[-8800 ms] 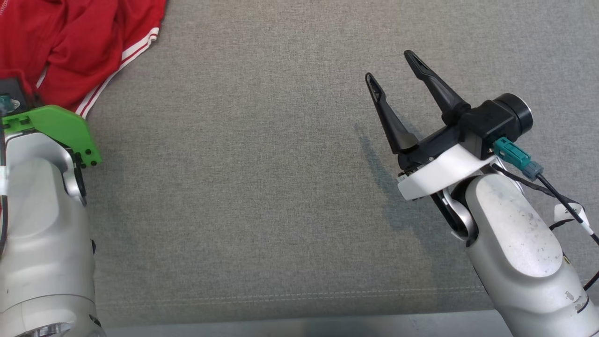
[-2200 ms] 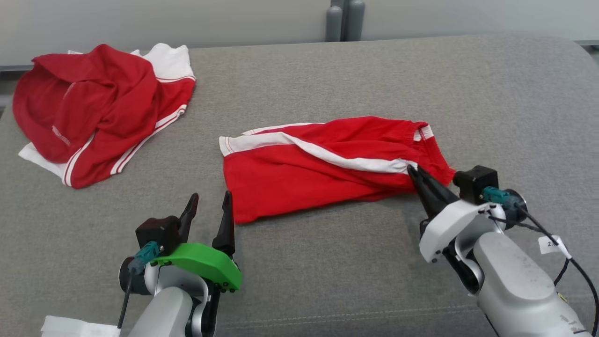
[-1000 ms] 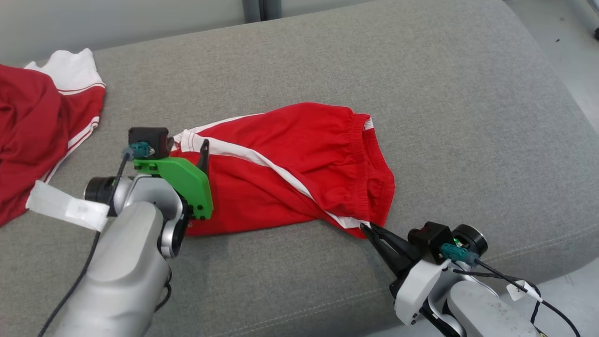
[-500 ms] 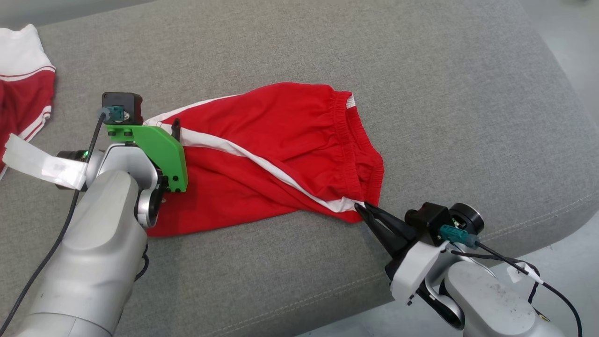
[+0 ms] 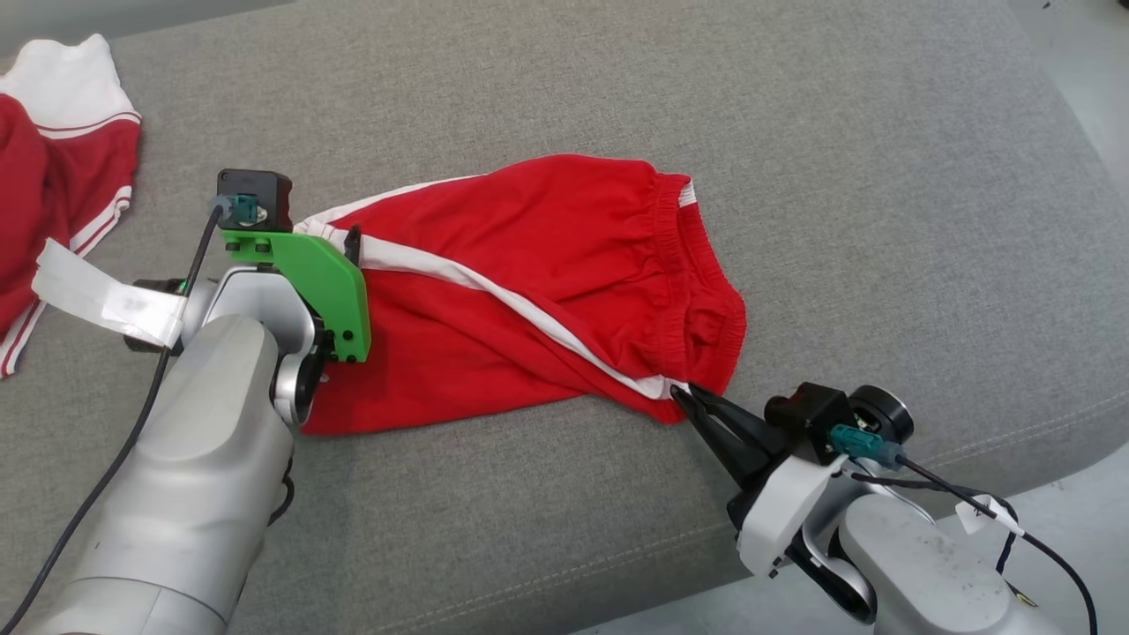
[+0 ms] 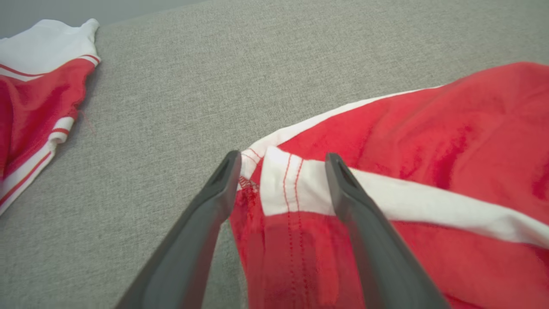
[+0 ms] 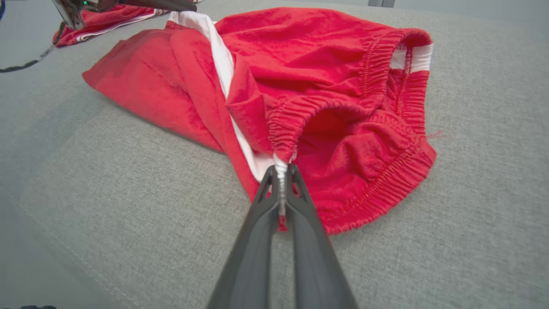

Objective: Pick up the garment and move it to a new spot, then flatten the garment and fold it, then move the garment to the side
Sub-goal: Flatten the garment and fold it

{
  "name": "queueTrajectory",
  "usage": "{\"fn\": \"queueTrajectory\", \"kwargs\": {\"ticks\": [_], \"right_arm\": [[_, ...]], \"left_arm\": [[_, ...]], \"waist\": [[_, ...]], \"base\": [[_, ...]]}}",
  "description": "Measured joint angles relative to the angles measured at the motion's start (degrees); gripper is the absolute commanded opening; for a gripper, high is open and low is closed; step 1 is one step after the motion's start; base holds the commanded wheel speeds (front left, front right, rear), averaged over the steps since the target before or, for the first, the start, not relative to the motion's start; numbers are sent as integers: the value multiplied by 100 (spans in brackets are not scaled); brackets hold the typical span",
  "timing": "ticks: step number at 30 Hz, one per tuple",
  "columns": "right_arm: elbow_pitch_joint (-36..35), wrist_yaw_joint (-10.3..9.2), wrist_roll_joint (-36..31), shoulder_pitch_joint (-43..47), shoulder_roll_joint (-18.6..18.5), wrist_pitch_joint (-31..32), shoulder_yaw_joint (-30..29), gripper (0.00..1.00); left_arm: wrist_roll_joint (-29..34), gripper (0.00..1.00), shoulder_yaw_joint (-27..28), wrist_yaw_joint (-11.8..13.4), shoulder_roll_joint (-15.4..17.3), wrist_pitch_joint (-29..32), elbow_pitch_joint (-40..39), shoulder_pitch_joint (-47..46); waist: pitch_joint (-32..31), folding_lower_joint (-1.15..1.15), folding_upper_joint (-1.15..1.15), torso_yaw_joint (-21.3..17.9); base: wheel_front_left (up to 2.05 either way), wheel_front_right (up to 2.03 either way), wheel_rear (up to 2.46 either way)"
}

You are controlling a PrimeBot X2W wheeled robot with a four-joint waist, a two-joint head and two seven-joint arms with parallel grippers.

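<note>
Red shorts with a white side stripe lie spread on the grey cushion. My right gripper is shut on the near corner of the elastic waistband; the right wrist view shows the fabric pinched between the fingertips of the right gripper. The waistband gapes open behind them. My left gripper is open, its two fingers straddling the white-striped leg hem at the shorts' left end. In the head view the green bracket hides most of the left gripper.
A second red and white garment lies crumpled at the far left of the cushion, also seen as red and white cloth in the left wrist view. The cushion's front edge and pale floor are just right of my right arm.
The head camera has shifted a little, sliding the whole picture. My right gripper keeps its hold on the waistband corner, and my left gripper stays open over the leg hem.
</note>
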Motion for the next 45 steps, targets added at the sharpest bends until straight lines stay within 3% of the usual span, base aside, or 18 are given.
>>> {"fn": "queueTrajectory", "kwargs": {"ticks": [3, 4, 5, 7, 11, 12, 14, 16, 17, 18, 19, 20, 21, 27, 37, 39, 45], "right_arm": [[21, 0, 1, 0, 4, 0, 93, 0], [22, 0, 2, 1, 5, -1, 113, 0], [23, 0, 10, 1, 2, -1, 124, 0], [24, 0, 24, 1, -1, 0, 131, 0], [49, 0, 54, 1, -24, 0, 170, 0], [56, 0, 57, 1, -32, -1, 185, 0], [56, 0, 57, 1, -35, -1, 237, 0], [56, 1, 58, 1, -35, -1, 241, 0], [56, 4, 59, 1, -42, -1, 232, 0], [56, 4, 65, 1, -49, -1, 230, 0], [56, 4, 87, 1, -49, -1, 229, 0], [56, 4, 108, 1, -49, 0, 229, 0], [56, 4, 112, 1, -49, 0, 225, 0], [37, 5, 116, 1, -57, -1, -25, 0], [-864, -118, 499, -288, 83, -3, -1403, 0], [-1148, -116, 656, -343, 77, -15, -1775, 0], [-1562, -103, 824, -235, 77, -25, -2087, 0]], "left_arm": [[-3, 84, 4, -41, 5, 1, 113, 7], [-5, 75, 3, -58, 4, 4, 140, 7], [-23, 55, 3, -87, 0, 30, 158, 8], [-107, 40, 5, -123, -35, 58, 187, 8], [-254, 44, 4, -236, -147, 101, 250, 9], [-263, 52, 10, -254, -152, 101, 266, 9], [-264, 78, 48, -254, -136, 102, 293, 9], [-263, 80, 63, -249, -129, 101, 355, 9], [-263, 68, 66, -248, -130, 100, 388, 9], [-263, 48, 69, -248, -130, 99, 410, 9], [-263, 38, 79, -243, -130, 97, 424, 9], [-263, 12, 91, -226, -130, 85, 434, 9], [-264, 0, 105, -222, -130, 34, 435, 9], [-309, 0, 190, -224, -157, -298, 427, 9], [-766, 0, 802, -387, -240, -1560, -248, 144], [-1069, 0, 975, -590, -332, -1982, -571, 449], [-1625, 0, 1335, -886, -392, -2372, -1081, 1181]], "waist": [[-57, 0, 0, 20], [-76, 0, 0, 23], [-92, 0, 0, 26], [-110, 0, 0, 33], [-139, 0, 0, 34], [-145, 0, 0, 32], [-146, 0, 0, 14], [-139, 0, 0, -11], [-140, 0, 0, -18], [-142, 0, 0, -24], [-143, 0, 0, -30], [-144, 0, 0, -36], [-146, 0, 0, -41], [-203, 0, 0, -34], [-377, 0, 0, 35], [-453, 0, 0, 75], [-628, 0, 0, 145]], "base": [[0, 0, 0], [0, 0, 0], [0, 0, 0], [0, 0, 0], [0, 0, 0], [0, 0, 0], [0, 0, 0], [0, 0, 0], [0, 0, 0], [0, 0, 0], [0, 0, 0], [0, 0, 0], [0, 0, 0], [0, 0, 0], [0, 0, 0], [0, 0, 0], [0, 0, 0]]}}
